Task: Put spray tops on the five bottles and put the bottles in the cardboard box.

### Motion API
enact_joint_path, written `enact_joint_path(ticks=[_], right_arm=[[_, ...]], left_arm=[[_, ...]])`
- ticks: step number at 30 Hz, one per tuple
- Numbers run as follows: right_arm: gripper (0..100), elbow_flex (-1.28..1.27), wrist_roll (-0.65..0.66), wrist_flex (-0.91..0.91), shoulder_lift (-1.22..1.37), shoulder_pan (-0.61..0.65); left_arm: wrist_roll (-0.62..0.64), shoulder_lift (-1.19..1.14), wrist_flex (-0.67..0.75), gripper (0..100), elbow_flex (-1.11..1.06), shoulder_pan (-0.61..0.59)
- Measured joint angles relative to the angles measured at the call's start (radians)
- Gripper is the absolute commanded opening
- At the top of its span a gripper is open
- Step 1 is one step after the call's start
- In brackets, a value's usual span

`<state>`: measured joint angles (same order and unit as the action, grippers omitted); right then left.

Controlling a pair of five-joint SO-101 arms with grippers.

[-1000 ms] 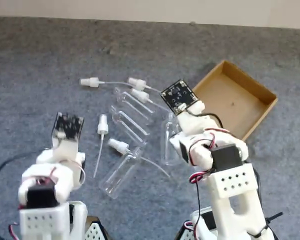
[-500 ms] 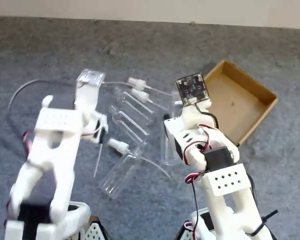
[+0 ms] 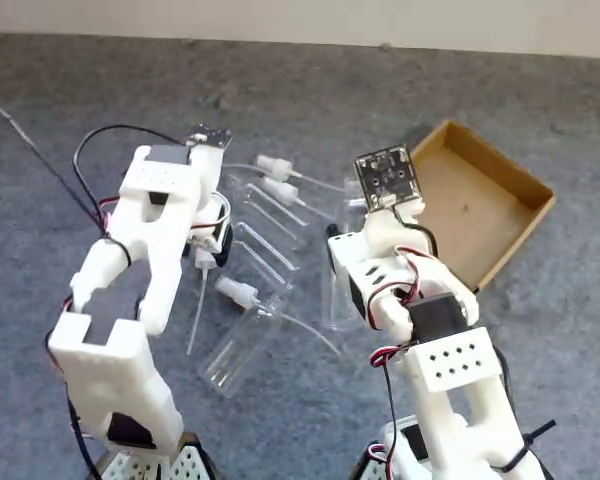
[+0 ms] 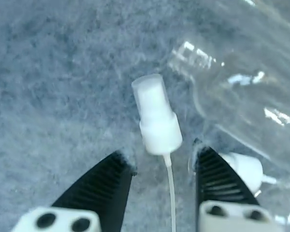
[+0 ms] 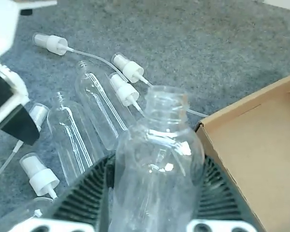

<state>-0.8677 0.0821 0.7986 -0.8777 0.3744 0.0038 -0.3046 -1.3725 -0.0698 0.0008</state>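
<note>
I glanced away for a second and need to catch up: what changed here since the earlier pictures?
The left arm swung up from its folded pose, reached forward and came down; the left claw, open, now straddles a spray top on the table. The right claw, shut on a bottle, shifted slightly toward the cardboard box. The loose bottles, other tops and box stayed put.

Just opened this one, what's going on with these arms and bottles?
The right gripper holds a clear bottle upright, its neck open with no spray top on. The left gripper is open, low over a spray top lying on the carpet, a finger on each side of its tube. Other bottles and tops lie loose nearby; no bottle is in the cardboard box.
</note>
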Motion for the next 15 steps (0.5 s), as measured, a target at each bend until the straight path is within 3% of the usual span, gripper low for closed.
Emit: enact_joint_path(ticks=[8,13,15], right_arm=[[10.3,0.0,0.0,0.0,-0.006,-0.002],[10.0,0.0,0.0,0.0,-0.006,0.0],[10.0,0.0,-0.002,0.0,-0.006,0.0]], left_arm=[[0.077,-0.121,0.044,16,0.051,0.0],[0.103,-0.14,0.064,1,0.051,0.0],[0.104,-0.14,0.064,1,0.051,0.002]])
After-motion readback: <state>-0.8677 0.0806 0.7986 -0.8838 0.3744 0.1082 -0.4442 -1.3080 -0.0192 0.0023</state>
